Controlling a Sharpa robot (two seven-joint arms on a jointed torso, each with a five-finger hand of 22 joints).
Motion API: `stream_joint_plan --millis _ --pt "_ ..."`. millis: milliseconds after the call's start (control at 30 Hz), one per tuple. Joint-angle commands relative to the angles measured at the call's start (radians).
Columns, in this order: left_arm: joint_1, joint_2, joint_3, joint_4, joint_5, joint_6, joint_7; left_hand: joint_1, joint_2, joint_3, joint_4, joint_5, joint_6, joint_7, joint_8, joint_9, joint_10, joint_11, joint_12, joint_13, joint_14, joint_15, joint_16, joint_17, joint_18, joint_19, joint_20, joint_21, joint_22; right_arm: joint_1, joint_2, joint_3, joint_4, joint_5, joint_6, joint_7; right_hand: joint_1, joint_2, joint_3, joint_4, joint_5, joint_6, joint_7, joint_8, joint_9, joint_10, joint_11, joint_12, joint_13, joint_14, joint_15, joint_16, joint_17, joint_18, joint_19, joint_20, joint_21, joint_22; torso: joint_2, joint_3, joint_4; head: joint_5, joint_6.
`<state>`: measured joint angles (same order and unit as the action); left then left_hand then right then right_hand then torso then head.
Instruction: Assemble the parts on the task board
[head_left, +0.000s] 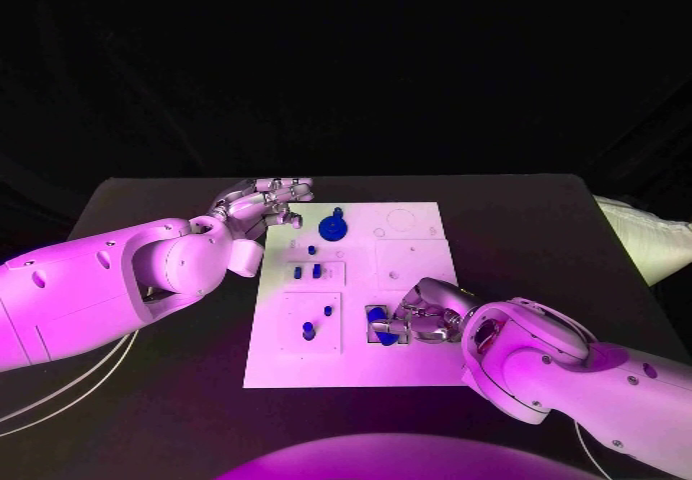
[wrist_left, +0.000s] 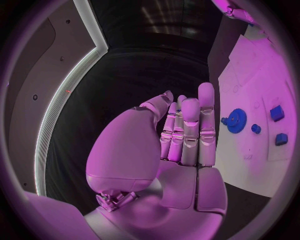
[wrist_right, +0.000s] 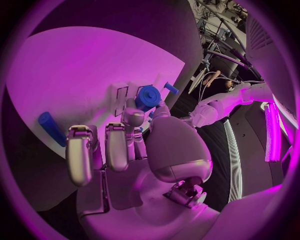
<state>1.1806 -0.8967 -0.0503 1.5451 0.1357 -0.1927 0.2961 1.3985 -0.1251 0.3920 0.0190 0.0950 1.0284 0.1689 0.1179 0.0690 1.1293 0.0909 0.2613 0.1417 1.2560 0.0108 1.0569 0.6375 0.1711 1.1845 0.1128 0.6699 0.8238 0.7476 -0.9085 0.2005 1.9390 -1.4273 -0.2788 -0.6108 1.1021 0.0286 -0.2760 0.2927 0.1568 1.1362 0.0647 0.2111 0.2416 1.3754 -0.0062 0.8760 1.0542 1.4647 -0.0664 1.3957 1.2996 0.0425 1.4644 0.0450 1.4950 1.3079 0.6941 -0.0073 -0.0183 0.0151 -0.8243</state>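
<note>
Right hand (head_left: 421, 312) is raised over the white rectangular task board (head_left: 411, 365), fingers (wrist_right: 119, 145) pinching a small blue round part (wrist_right: 148, 96) above a near-edge slot. Left hand (head_left: 263, 205) hovers at the board's far-left corner over the black counter (head_left: 534, 220), fingers straight, holding nothing, beside the blue toothed gear (head_left: 333, 227).

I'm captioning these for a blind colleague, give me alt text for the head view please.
A white task board lies mid-table on a black table, with the right hand raised over a blue part near the board's near edge. The left hand hovers at the board's far left corner, beside a blue gear; smaller blue parts sit between.
</note>
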Motion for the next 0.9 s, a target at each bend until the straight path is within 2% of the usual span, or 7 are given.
stream_joint_plan --millis 33,100,233,400,500,667,900 --pt "0.0 0.002 0.001 0.002 -0.004 0.017 0.004 0.005 0.002 -0.006 0.0 0.005 -0.006 0.0 0.005 -0.001 -0.007 0.002 0.007 0.002 -0.006 0.0 -0.006 -0.001 0.011 -0.007 -0.001 -0.006 -0.001 0.0 0.003 -0.001 0.0 -0.03 0.018 -0.006 -0.037 -0.026 0.0 0.001 -0.056 -0.006 0.004 -0.006 0.008 -0.006 0.001 -0.015 -0.005 0.057 -0.006 -0.01 -0.006 -0.007 0.015 -0.004 -0.008 0.134 0.001 0.0 0.0007 0.0 0.001" --pt "0.0 0.002 0.001 0.002 -0.004 0.017 0.004 0.005 0.002 -0.006 0.0 0.005 -0.006 0.0 0.005 -0.001 -0.007 0.002 0.007 0.002 -0.006 0.0 -0.006 -0.001 0.011 -0.007 -0.001 -0.006 -0.001 0.0 0.003 -0.001 -0.001 -0.038 0.016 -0.006 -0.061 -0.052 0.02 0.002 -0.08 -0.008 0.005 -0.007 0.015 -0.008 0.0 -0.026 -0.007 0.057 -0.005 -0.013 -0.01 -0.006 0.013 -0.004 -0.011 0.131 0.0 0.0 0.0011 -0.001 0.0" --pt "0.0 0.002 0.001 0.002 -0.004 0.018 0.003 0.005 0.002 -0.006 0.0 0.005 -0.006 0.0 0.005 -0.001 -0.007 0.002 0.007 0.002 -0.006 0.0 -0.006 -0.001 0.011 -0.007 -0.001 -0.006 -0.001 0.0 0.004 -0.001 0.001 -0.047 0.017 -0.004 -0.057 -0.063 0.045 0.0 -0.077 -0.009 0.005 -0.008 0.021 -0.008 0.0 -0.034 -0.007 0.057 -0.004 -0.013 -0.01 -0.006 0.013 -0.003 -0.011 0.132 0.001 0.0003 0.0018 -0.001 -0.001" --pt "0.0 0.002 0.001 0.002 -0.004 0.019 0.003 0.005 0.002 -0.006 0.0 0.005 -0.006 0.0 0.005 -0.001 -0.007 0.002 0.007 0.002 -0.006 0.0 -0.006 -0.001 0.011 -0.007 -0.001 -0.006 -0.001 0.0 0.006 -0.001 0.003 -0.064 0.022 -0.002 0.102 -0.032 0.101 -0.056 -0.008 -0.008 0.003 -0.008 0.035 -0.003 -0.002 -0.032 0.004 0.058 -0.007 -0.01 -0.005 -0.007 0.016 -0.005 -0.009 0.136 0.001 0.0001 0.0022 -0.002 -0.002" --pt "0.0 0.002 0.001 0.002 -0.004 0.02 0.003 0.005 0.002 -0.006 0.0 0.005 -0.006 0.0 0.005 -0.001 -0.007 0.002 0.007 0.002 -0.006 0.0 -0.006 -0.001 0.011 -0.007 -0.001 -0.006 -0.001 0.0 0.009 -0.001 0.002 -0.075 0.023 -0.001 0.186 -0.016 0.129 -0.099 -0.022 -0.007 0.002 -0.007 0.041 -0.001 -0.004 -0.031 0.009 0.059 -0.009 -0.007 -0.001 -0.008 0.018 -0.007 -0.007 0.138 0.001 -0.0007 0.0032 -0.003 -0.003" --pt "0.0 0.002 0.001 0.002 -0.004 0.02 0.002 0.005 0.002 -0.006 0.0 0.005 -0.006 0.0 0.005 -0.001 -0.007 0.002 0.007 0.002 -0.006 0.0 -0.006 -0.001 0.011 -0.007 -0.001 -0.006 -0.001 0.0 0.018 -0.003 -0.008 -0.095 0.021 -0.001 0.232 0.012 0.152 -0.12 -0.029 -0.003 -0.001 -0.005 0.048 0.005 -0.008 -0.023 0.018 0.061 -0.011 -0.002 0.006 -0.009 0.021 -0.008 -0.004 0.143 0.001 -0.0003 0.0037 -0.005 -0.005" --pt "0.0 0.001 0.001 0.002 -0.004 0.021 0.001 0.005 0.002 -0.006 0.0 0.005 -0.006 0.0 0.005 -0.001 -0.007 0.002 0.007 0.002 -0.006 0.0 -0.006 -0.001 0.011 -0.007 -0.001 -0.006 -0.001 -0.001 0.017 -0.005 -0.004 -0.117 -0.016 0.002 0.274 0.005 0.164 -0.151 -0.05 -0.003 -0.003 -0.006 0.053 0.005 -0.01 -0.028 0.02 0.061 -0.013 -0.002 0.008 -0.009 0.021 -0.011 -0.005 0.143 0.0 -0.0002 0.0036 -0.007 -0.005"
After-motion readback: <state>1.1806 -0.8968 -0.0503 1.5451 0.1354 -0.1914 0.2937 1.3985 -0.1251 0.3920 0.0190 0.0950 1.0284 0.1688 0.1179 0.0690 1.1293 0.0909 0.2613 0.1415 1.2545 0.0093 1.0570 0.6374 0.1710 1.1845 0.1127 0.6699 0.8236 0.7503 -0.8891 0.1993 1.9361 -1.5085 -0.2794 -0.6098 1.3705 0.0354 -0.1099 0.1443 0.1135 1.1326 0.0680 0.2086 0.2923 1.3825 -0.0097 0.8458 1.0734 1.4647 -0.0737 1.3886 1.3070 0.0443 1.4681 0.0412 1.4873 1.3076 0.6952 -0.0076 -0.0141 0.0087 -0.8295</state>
